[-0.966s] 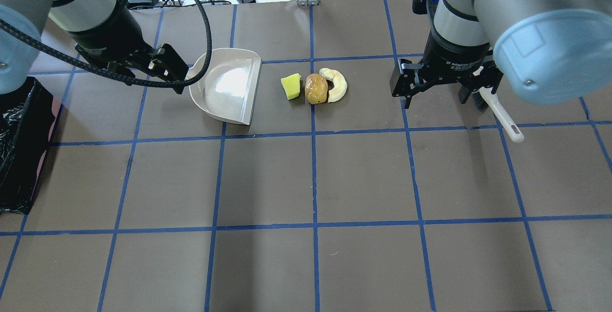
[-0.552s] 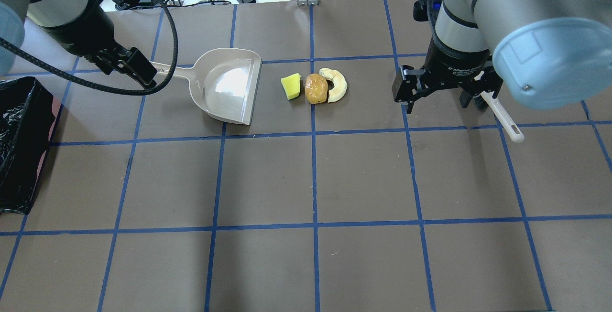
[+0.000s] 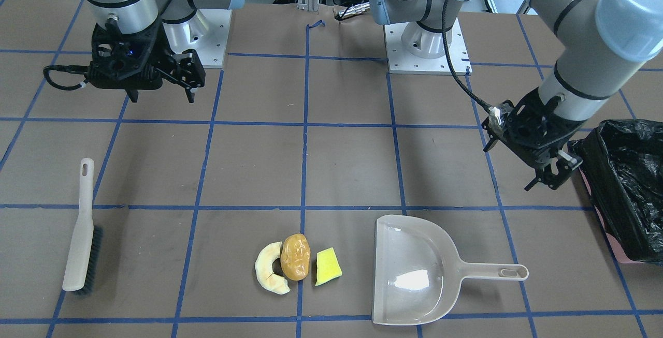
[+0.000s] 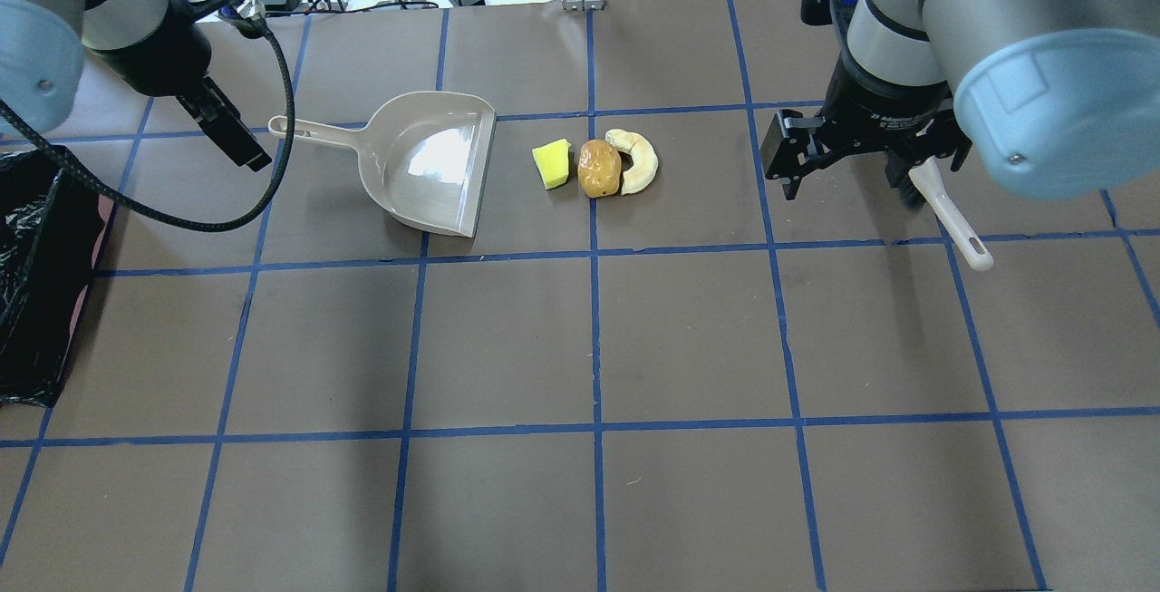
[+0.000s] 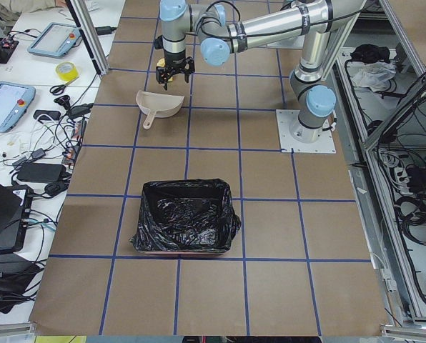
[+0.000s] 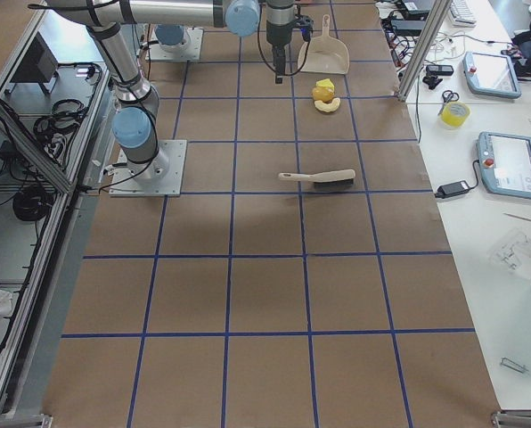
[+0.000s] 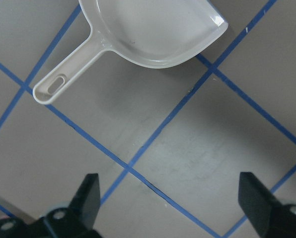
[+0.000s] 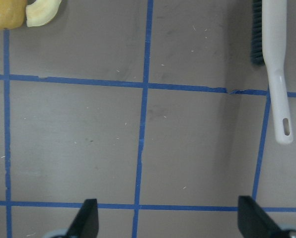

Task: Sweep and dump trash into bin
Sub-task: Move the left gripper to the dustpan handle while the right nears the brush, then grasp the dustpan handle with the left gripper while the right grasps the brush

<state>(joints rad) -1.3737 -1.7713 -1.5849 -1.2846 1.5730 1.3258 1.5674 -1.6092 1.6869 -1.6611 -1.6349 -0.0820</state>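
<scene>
Overhead exterior view: we're at the pre-grasp step. Both hands are spread and empty. Left hand (image 4: 246, 152) is near dustpan (image 4: 426, 166) handle, right hand (image 4: 843, 179) near brush (image 4: 947, 216). Trash (image 4: 594, 166) sits on worktop (image 4: 589, 347) just off pan's mouth, w/ bin (image 3: 621, 214) well apart. Next, we judge: grip both tools.

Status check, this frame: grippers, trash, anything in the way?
Both open, empty: left gripper by dustpan handle, right gripper by brush. Three-piece trash unswept off dustpan mouth, none in bin. Nothing between trash and dustpan.
</scene>
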